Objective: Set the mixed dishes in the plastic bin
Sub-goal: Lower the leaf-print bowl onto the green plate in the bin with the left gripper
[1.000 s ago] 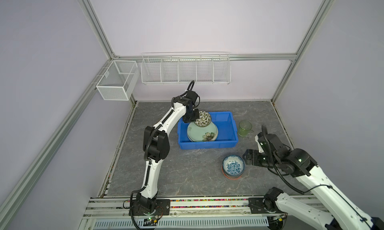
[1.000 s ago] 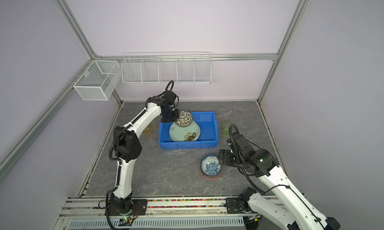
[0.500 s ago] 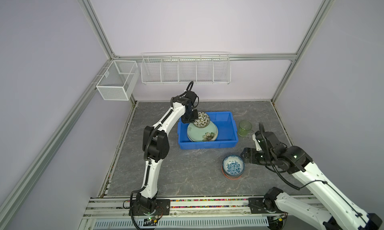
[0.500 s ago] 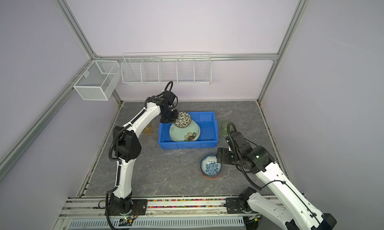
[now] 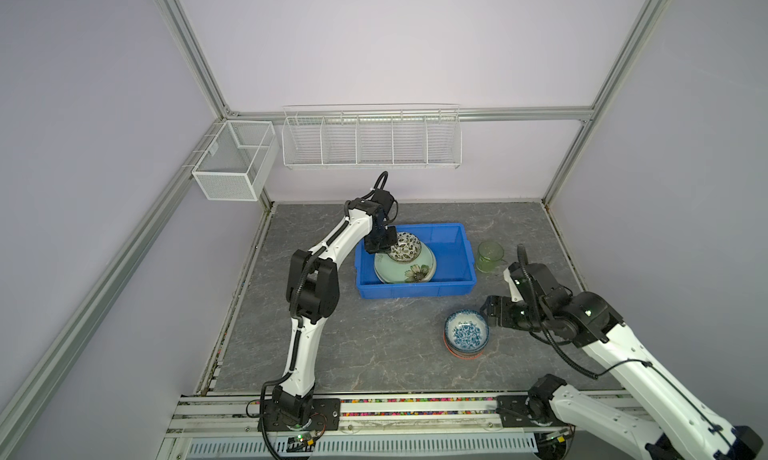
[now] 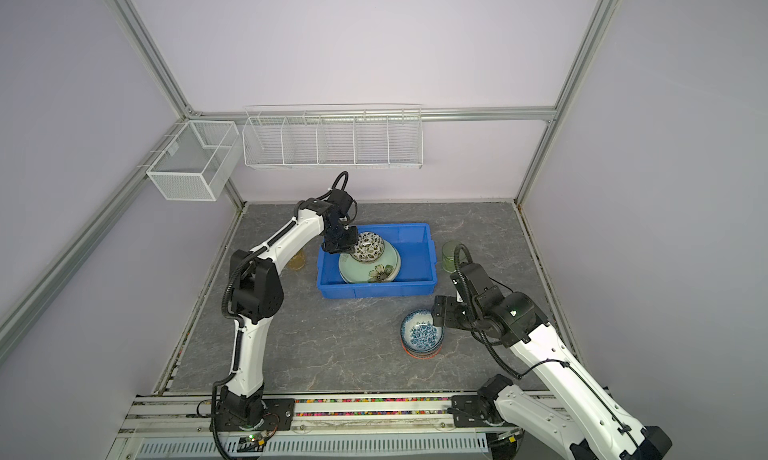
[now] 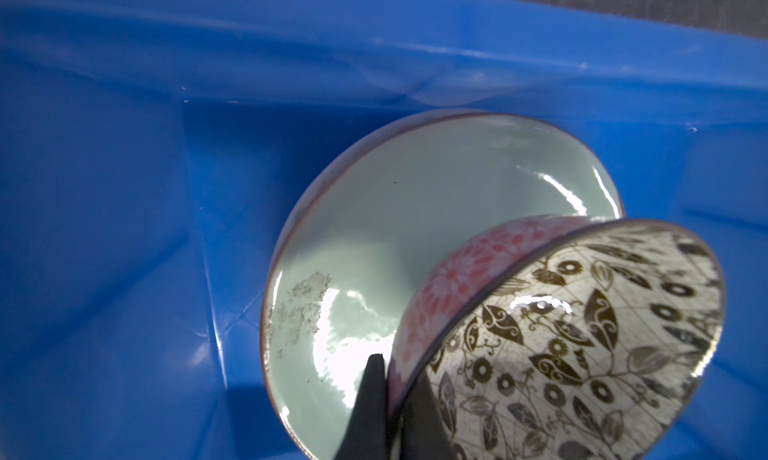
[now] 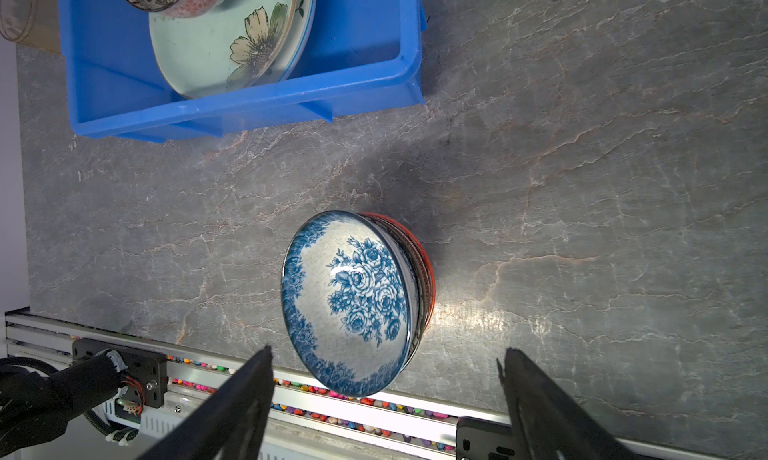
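The blue plastic bin (image 5: 415, 291) (image 6: 374, 291) holds a pale green flower plate (image 5: 417, 272) (image 7: 395, 229) (image 8: 232, 42). My left gripper (image 5: 386, 246) (image 7: 392, 379) is shut on the rim of a small black-and-white leaf-patterned bowl (image 5: 405, 248) (image 6: 368, 246) (image 7: 582, 333), held tilted just over the plate. A stack of small bowls, its top one blue-flowered (image 5: 466, 332) (image 6: 422, 333) (image 8: 349, 300), stands on the table in front of the bin. My right gripper (image 5: 488, 312) (image 8: 386, 350) is open beside that stack, touching nothing.
A green glass cup (image 5: 489, 255) (image 6: 452, 254) stands right of the bin. An amber cup (image 6: 297, 260) stands left of it, behind my left arm. White wire baskets (image 5: 372, 140) hang on the back wall. The rail (image 8: 374, 404) runs along the table's front edge.
My left gripper has brought the patterned bowl slightly lower over the plate. My right arm has shifted a little towards the bowl stack, jaws still open.
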Robot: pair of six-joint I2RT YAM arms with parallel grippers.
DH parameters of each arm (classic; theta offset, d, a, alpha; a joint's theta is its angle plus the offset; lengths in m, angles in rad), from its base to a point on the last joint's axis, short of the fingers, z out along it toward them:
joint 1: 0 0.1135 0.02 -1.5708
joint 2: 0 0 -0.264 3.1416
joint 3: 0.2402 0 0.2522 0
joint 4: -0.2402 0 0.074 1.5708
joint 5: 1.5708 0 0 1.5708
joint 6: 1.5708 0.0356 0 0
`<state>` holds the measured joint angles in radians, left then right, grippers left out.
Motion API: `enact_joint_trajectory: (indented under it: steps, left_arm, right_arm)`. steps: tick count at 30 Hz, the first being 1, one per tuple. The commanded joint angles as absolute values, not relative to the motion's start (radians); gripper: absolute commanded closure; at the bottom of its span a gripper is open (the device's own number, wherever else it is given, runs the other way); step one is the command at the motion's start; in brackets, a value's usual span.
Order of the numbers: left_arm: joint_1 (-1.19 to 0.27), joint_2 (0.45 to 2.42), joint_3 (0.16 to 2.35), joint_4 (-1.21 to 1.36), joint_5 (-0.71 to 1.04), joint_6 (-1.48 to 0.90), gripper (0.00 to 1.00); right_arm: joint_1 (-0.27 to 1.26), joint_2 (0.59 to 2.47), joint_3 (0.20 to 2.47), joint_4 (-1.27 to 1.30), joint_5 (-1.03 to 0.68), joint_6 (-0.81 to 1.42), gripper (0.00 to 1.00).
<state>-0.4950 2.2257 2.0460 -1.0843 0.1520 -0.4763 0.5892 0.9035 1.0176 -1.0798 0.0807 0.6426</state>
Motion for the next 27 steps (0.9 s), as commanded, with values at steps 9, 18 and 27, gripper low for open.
enact_joint_trajectory:
  steps: [9,18,27]
  left_arm:
    - [-0.497,2.234,2.009,-1.029,0.190,-0.472,0.93]
    - [-0.497,2.241,1.994,-1.005,0.205,-0.471,0.73]
    - [-0.497,2.201,2.003,-1.008,0.202,-0.468,0.36]
  right_arm:
    - [0.577,0.910,0.993,-1.066,0.064,0.631,0.12]
    - [0.571,0.925,0.993,-1.062,0.052,0.616,0.12]
    - [0.568,0.958,1.010,-1.080,0.086,0.601,0.12]
